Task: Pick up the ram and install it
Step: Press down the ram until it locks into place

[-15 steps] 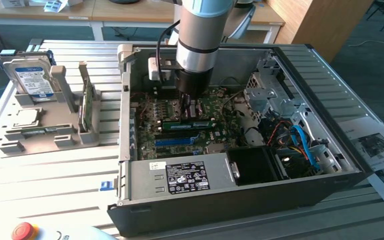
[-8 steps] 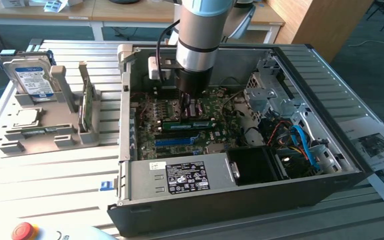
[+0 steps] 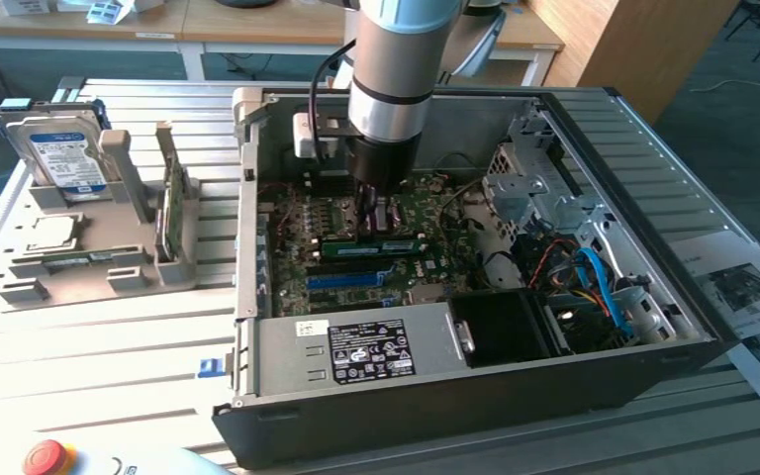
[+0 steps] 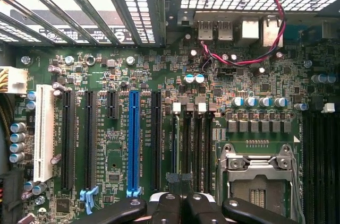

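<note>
The claw is clenched, low inside the computer case over the motherboard. The ram sits in a slot near the case's middle. Half-seated, it could tilt, and uneven pressing might flex the board.

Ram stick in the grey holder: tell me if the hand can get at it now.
Probably not directly: the hand is shut, low inside the computer case, whose wall stands between it and the ram stick. The stick's top is uncovered, so from above the way looks free.
</note>
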You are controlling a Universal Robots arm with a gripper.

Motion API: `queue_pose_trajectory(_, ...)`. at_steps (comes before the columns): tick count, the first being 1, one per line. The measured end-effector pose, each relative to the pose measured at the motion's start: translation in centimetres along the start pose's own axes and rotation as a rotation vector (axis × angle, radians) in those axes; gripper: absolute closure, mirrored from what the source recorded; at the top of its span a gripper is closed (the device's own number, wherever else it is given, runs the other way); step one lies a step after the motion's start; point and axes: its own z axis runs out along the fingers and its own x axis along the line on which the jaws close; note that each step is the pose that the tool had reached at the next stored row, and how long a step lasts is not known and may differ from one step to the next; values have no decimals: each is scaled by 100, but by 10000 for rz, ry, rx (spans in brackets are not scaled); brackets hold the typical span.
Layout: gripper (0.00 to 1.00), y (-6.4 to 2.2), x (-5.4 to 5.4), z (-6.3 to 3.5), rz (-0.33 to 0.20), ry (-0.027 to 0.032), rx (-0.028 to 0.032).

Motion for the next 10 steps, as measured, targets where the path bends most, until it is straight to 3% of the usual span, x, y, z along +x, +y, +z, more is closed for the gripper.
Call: queue_pose_trajectory(10,89,7,2,18,1,-1,0)
